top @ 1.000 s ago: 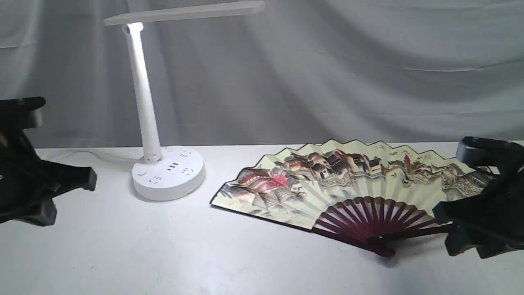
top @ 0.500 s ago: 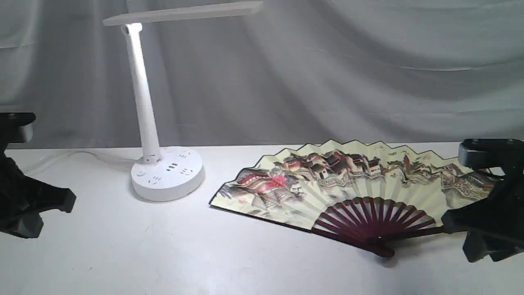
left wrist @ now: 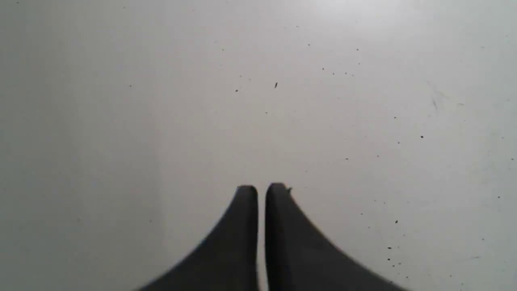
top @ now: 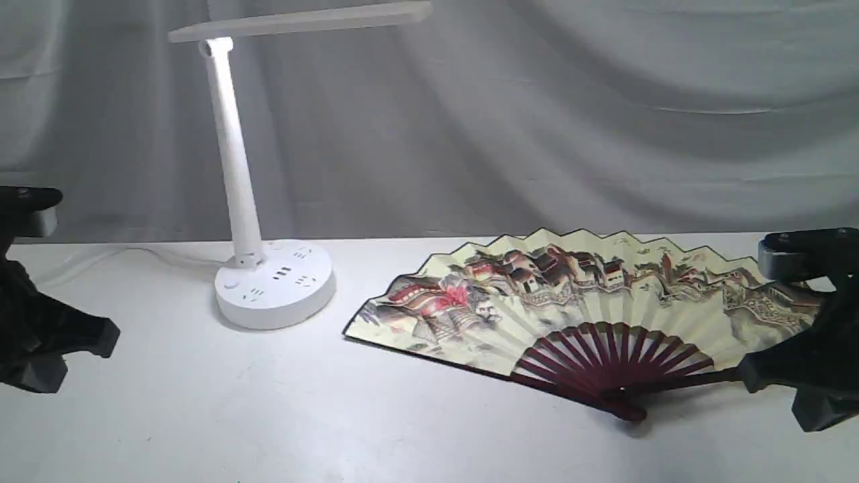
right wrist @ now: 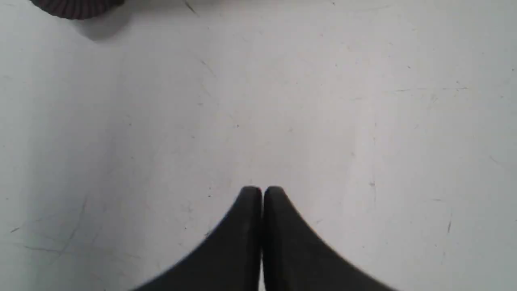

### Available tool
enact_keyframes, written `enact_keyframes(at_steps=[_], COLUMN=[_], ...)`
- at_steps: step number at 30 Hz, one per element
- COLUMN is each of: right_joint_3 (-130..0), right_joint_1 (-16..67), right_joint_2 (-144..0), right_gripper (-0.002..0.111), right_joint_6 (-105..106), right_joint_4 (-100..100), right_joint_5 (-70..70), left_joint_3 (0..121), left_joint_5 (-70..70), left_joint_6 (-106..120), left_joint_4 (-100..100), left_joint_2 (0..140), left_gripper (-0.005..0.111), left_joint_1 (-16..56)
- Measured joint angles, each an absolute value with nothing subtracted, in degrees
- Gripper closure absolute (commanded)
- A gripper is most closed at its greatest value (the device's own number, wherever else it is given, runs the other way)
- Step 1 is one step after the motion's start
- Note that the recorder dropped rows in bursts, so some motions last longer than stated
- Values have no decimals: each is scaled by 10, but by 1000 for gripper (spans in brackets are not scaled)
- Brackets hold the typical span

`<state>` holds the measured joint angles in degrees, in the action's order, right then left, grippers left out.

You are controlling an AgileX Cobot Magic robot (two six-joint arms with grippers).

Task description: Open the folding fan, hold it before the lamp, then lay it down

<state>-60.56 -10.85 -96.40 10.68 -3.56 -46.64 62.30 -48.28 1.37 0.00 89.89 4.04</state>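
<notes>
The folding fan [top: 570, 302] lies spread open and flat on the white table [top: 268, 416], right of centre, its maroon ribs meeting at a pivot toward the front. Its dark pivot end [right wrist: 76, 8] shows at the edge of the right wrist view. The white lamp [top: 268, 278] stands upright at the back left, bar head reaching right. My right gripper [top: 755, 376] sits at the far right by the fan's outer rib, not holding it; its fingers [right wrist: 261, 194] are shut over bare table. My left gripper [top: 100, 339] rests at the far left, shut [left wrist: 261, 192] and empty.
A grey cloth backdrop [top: 537, 121] hangs behind the table. A thin white cable [top: 134, 253] runs from the lamp base toward the left edge. Bare tabletop stretches between the lamp and the front edge.
Both arms have drawn back outward and lower, the left toward the left edge, the right toward the right edge. The fan and lamp have stayed put.
</notes>
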Motion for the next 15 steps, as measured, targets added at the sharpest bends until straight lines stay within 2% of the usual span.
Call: enact_keyframes(at_steps=[15], right_joint_3=[-606], right_joint_1=[-109], right_joint_2=[-963], right_gripper=[108], right_joint_6=[30], right_joint_4=[19], right_joint_5=[-474], left_joint_3=[623], left_joint_5=[-483], left_joint_6=[16], left_joint_4=[-6], left_joint_2=[899], left_gripper=[107], left_joint_1=[40])
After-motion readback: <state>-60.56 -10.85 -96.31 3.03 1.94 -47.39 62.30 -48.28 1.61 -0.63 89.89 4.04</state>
